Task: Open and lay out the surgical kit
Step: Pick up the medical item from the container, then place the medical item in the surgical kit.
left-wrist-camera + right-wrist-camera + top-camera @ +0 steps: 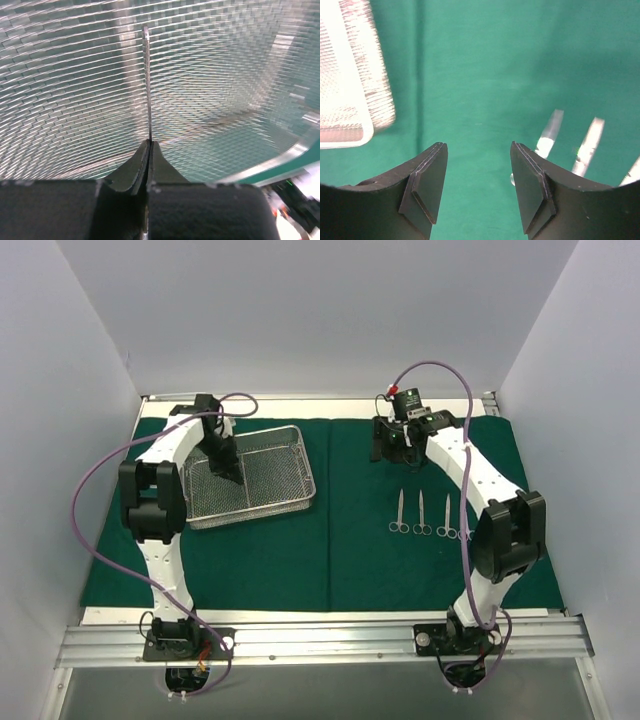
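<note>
Left claw (150, 146) is clenched on a thin steel instrument (147, 85), seen edge-on, inside the mesh tray (60, 100) at upper left of the top view. The lift should go straight up, clear of the rim, before any swing right, so the tip cannot snag the mesh. Right claw (477, 150) hangs released over the cloth (485, 60), above the laid row (422, 513) right of centre
</note>
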